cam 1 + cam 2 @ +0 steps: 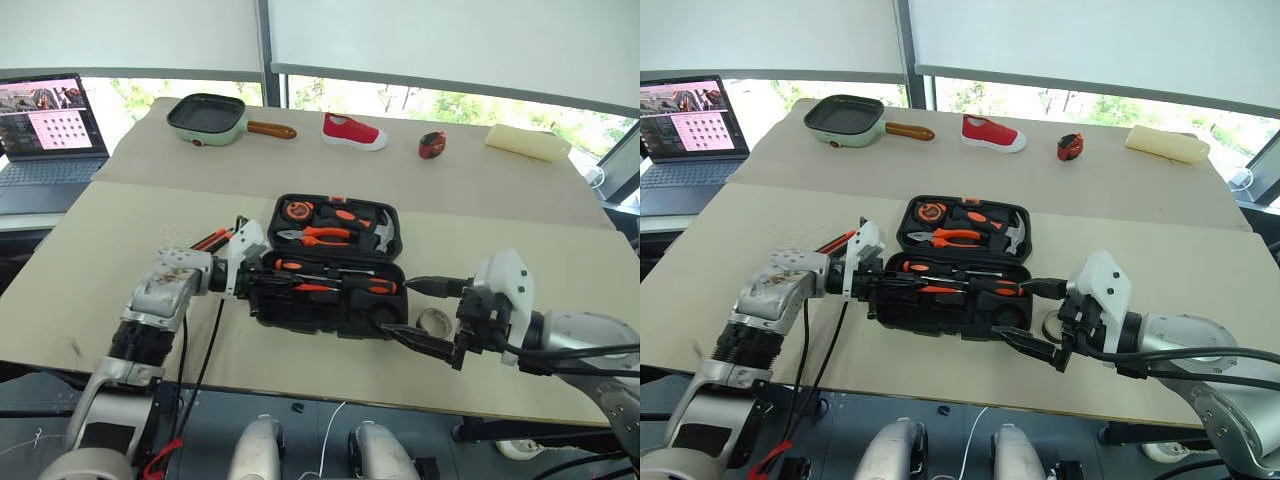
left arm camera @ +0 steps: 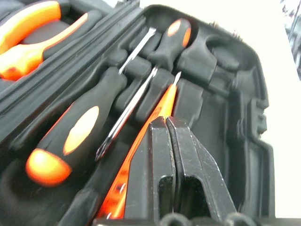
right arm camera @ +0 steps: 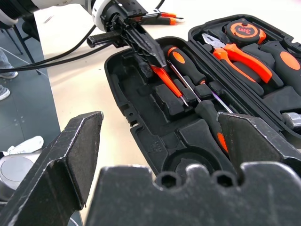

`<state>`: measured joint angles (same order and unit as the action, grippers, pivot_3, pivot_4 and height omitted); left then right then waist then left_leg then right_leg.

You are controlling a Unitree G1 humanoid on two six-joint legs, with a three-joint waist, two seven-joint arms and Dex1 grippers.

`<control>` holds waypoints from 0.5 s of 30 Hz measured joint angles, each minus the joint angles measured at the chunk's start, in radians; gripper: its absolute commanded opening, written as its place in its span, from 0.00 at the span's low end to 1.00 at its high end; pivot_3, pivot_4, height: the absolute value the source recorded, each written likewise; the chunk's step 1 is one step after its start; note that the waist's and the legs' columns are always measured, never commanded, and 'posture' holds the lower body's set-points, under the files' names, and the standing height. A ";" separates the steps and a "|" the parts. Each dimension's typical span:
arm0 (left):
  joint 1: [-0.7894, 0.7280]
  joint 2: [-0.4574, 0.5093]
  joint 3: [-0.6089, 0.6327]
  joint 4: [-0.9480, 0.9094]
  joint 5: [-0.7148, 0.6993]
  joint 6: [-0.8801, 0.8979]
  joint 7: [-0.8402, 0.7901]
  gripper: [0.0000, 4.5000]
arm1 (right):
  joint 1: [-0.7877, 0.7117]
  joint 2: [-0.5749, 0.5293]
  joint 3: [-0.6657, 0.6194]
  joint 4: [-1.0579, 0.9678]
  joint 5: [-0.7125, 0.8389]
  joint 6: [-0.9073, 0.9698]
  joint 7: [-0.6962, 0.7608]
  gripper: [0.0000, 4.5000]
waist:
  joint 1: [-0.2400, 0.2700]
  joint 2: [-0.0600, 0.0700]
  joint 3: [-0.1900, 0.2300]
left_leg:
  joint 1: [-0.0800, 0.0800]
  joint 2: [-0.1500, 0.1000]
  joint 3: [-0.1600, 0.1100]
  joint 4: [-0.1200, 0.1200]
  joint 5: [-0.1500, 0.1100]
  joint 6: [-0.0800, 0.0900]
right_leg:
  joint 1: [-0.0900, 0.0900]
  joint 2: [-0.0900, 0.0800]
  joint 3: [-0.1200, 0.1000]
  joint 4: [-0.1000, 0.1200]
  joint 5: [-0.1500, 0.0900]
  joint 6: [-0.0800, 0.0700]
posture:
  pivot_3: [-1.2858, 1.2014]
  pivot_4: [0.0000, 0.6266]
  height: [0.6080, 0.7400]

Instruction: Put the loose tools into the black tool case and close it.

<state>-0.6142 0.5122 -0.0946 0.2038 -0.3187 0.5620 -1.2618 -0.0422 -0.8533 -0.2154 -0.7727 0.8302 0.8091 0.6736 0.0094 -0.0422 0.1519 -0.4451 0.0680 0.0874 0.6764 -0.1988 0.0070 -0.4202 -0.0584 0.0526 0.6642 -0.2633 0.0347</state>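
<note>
1. Right gripper (image 1: pixel 432 318) sits nearest, its two ribbed black fingers spread wide and holding nothing, poised at the near right corner of the black tool case (image 1: pixel 330 290).
2. Just beside that corner, a small grey tape roll (image 1: pixel 434 321) lies flat on the beige table (image 1: pixel 100 260), ring-shaped and partly hidden by the gripper.
3. Over on the other side, the left gripper (image 3: pixel 157 61) has its fingers pressed together, tips down on the slim orange tester screwdriver (image 2: pixel 141 155) in the near tray; whether it is actually pinched I cannot tell.
4. The case lies open as a hinged clamshell of matte moulded plastic, both halves flat on the table.
5. Two black-and-orange-handled screwdrivers (image 3: pixel 197 80) rest in the near tray's slots, chunky rubbery grips, bright steel shafts.
6. In the far half: orange-handled pliers (image 1: pixel 318 236), a hammer (image 1: pixel 380 232) and a round tape measure (image 1: pixel 298 209).
7. Another orange-and-black tool (image 1: pixel 213 238) lies on the table left of the case, behind the left wrist.
</note>
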 measured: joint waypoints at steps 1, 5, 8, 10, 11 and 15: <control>-0.001 0.000 0.001 -0.008 -0.003 0.009 0.005 0.02 | 0.000 0.000 0.001 0.000 0.000 0.000 0.000 1.00 | 0.000 0.000 0.000 | 0.000 0.000 0.000 0.000 0.000 0.000 | 0.000 0.000 0.000 0.000 0.000 0.000 | 0.52 0.24 1.00; -0.004 -0.004 -0.006 0.002 0.003 0.004 0.037 0.02 | 0.000 0.000 0.005 -0.001 0.001 0.000 -0.001 1.00 | -0.001 0.000 0.000 | 0.000 0.000 0.000 0.000 0.000 0.000 | 0.000 0.000 0.000 0.000 0.000 0.000 | 0.52 0.24 1.00; -0.008 -0.005 -0.018 0.034 0.012 -0.007 0.052 0.02 | -0.002 0.000 0.007 -0.001 0.001 0.000 -0.001 1.00 | 0.000 0.000 0.000 | 0.000 0.000 0.000 0.000 0.000 0.000 | 0.000 0.000 0.000 0.000 0.000 0.000 | 0.52 0.24 1.00; -0.009 -0.005 -0.030 0.048 0.021 -0.018 0.056 0.02 | -0.006 0.000 0.008 -0.001 0.000 0.000 -0.001 1.00 | 0.000 0.000 0.000 | 0.000 0.000 0.000 0.000 0.000 0.000 | 0.000 0.000 0.000 0.000 0.000 0.000 | 0.52 0.24 1.00; -0.009 -0.005 -0.036 0.052 0.023 -0.020 0.058 0.02 | -0.007 0.000 0.009 -0.001 0.000 0.000 -0.001 1.00 | 0.000 0.000 0.000 | 0.000 0.000 0.000 0.000 0.000 0.000 | 0.000 0.000 0.000 0.000 0.000 0.000 | 0.52 0.24 1.00; -0.013 -0.006 -0.046 0.072 0.029 -0.036 0.062 0.02 | -0.014 0.000 0.015 -0.001 -0.002 0.000 -0.001 1.00 | 0.000 0.000 0.000 | 0.000 0.000 0.000 0.000 0.000 0.000 | 0.000 0.000 0.000 0.000 0.000 0.000 | 0.52 0.24 1.00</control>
<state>-0.6271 0.5059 -0.1406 0.2753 -0.2894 0.5258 -1.1994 -0.0561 -0.8533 -0.2006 -0.7735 0.8284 0.8091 0.6728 0.0090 -0.0422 0.1518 -0.4449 0.0679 0.0874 0.6764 -0.1988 0.0070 -0.4201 -0.0582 0.0526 0.6642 -0.2633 0.0346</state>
